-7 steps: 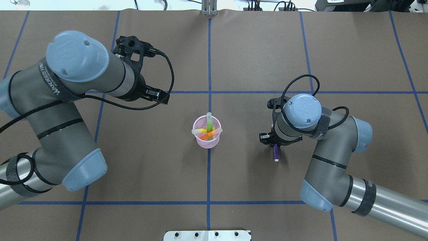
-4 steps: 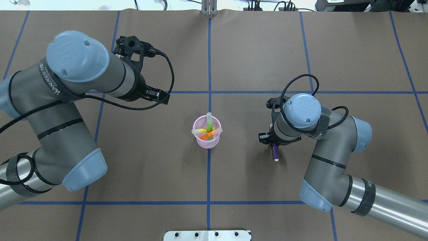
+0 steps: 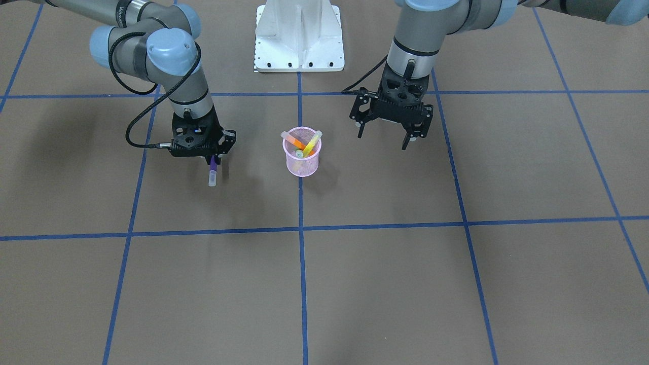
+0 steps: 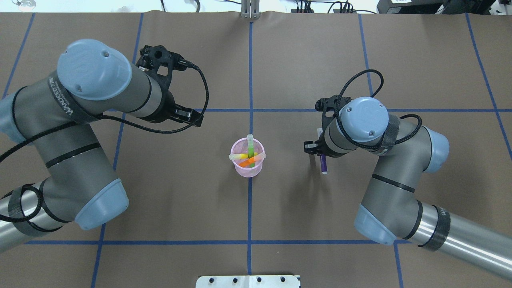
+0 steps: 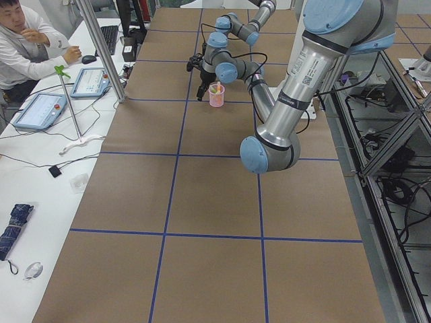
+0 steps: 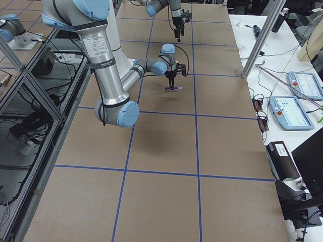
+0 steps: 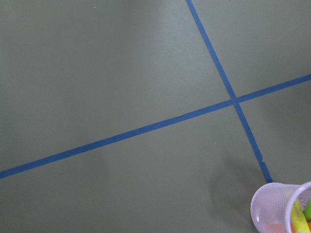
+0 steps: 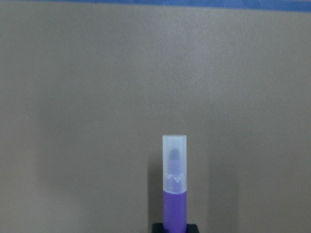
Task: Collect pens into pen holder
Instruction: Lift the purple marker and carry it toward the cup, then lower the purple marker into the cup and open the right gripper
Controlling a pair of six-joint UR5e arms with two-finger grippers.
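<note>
The pink mesh cup [image 4: 248, 168] stands upright, with the orange pen [image 4: 252, 161], green pen [image 4: 250, 146] and yellow pen [image 4: 239, 156] leaning inside. The purple pen [image 4: 323, 164] is held level, well apart from the cup.

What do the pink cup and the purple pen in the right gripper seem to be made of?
Pen holder: fine wire mesh, probably pink-coated metal; its wall is see-through, with a rolled rim.
Purple pen: smooth plastic by the look, opaque barrel; its cap is frosted translucent, the tip showing through.
</note>
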